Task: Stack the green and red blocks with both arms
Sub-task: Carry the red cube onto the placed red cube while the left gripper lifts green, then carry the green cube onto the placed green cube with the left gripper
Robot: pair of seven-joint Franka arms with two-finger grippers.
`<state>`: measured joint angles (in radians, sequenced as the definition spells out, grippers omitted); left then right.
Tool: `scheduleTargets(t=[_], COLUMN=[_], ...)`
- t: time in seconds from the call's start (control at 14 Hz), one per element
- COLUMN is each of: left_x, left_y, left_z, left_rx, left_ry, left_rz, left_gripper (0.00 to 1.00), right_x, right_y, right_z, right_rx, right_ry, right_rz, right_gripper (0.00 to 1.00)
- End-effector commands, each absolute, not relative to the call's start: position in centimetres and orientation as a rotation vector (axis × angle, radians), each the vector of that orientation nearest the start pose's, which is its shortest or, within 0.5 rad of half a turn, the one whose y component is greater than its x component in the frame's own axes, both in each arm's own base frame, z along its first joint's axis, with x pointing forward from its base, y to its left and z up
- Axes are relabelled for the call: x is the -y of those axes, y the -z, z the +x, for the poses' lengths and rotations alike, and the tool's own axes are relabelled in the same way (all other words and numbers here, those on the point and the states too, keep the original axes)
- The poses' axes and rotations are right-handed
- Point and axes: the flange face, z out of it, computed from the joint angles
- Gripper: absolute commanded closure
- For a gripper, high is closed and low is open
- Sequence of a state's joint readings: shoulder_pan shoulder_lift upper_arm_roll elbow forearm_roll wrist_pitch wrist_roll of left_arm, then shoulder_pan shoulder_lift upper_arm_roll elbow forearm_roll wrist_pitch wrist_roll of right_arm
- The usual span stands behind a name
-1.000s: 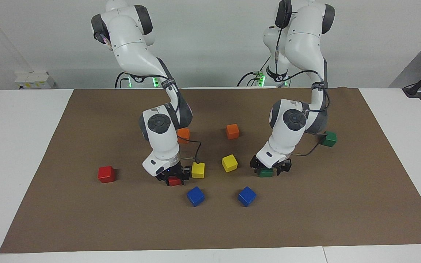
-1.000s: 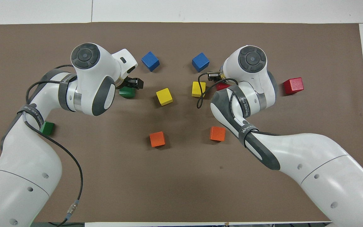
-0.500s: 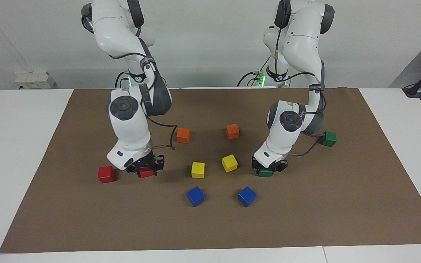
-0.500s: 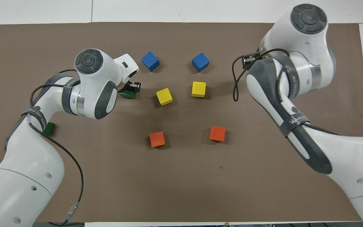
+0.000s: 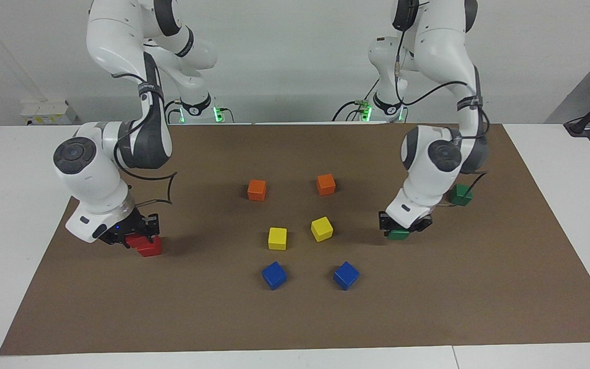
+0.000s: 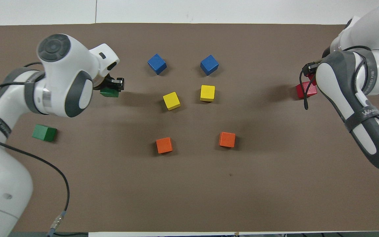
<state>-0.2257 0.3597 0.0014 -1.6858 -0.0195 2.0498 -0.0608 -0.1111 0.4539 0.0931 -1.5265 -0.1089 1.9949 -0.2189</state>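
Observation:
My right gripper (image 5: 131,237) is shut on a red block (image 5: 132,240) and holds it high, near the second red block (image 5: 150,247), which lies on the mat at the right arm's end. In the overhead view the right gripper (image 6: 310,73) partly covers the held red block (image 6: 312,79) next to the lying red block (image 6: 304,91). My left gripper (image 5: 402,229) is shut on a green block (image 5: 398,234) just above the mat; the overhead view also shows this gripper (image 6: 112,86) and block (image 6: 109,93). The second green block (image 5: 461,195) (image 6: 44,132) lies nearer to the robots at the left arm's end.
Two orange cubes (image 5: 256,190) (image 5: 326,184), two yellow cubes (image 5: 277,239) (image 5: 321,229) and two blue cubes (image 5: 274,275) (image 5: 346,275) lie in the middle of the brown mat (image 5: 295,318). White table borders the mat.
My right gripper has carried its red block toward the right arm's end, up to the other red block. My left gripper has moved its green block toward the left arm's end.

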Motion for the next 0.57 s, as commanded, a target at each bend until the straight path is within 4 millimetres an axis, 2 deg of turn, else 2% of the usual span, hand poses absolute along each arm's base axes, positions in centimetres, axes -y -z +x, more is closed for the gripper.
scheduleTargets(t=[0.0, 0.14, 0.36, 0.5], left_x=[7.4, 2.2, -3.9, -6.1], left_y=[-44.0, -44.3, -43.0, -41.8], left_z=[61.4, 59.2, 57.3, 56.0], left_rx=[-0.3, -0.346, -0.476, -0.51], left_ry=[-0.075, -0.096, -0.107, -0.082], left_rz=[-3.132, -3.132, -3.125, -3.12], left_gripper=[1.0, 1.0, 1.0, 1.0], right_x=[3.4, 3.2, 3.2, 4.0], right_y=[-39.4, -38.3, -37.3, -37.0], right_z=[66.8, 66.0, 65.7, 65.5], right_rx=[0.381, 0.321, 0.276, 0.237], right_ry=[0.045, 0.042, 0.07, 0.085], right_rz=[-3.173, -3.171, -3.172, -3.175], right_gripper=[1.0, 1.0, 1.0, 1.0])
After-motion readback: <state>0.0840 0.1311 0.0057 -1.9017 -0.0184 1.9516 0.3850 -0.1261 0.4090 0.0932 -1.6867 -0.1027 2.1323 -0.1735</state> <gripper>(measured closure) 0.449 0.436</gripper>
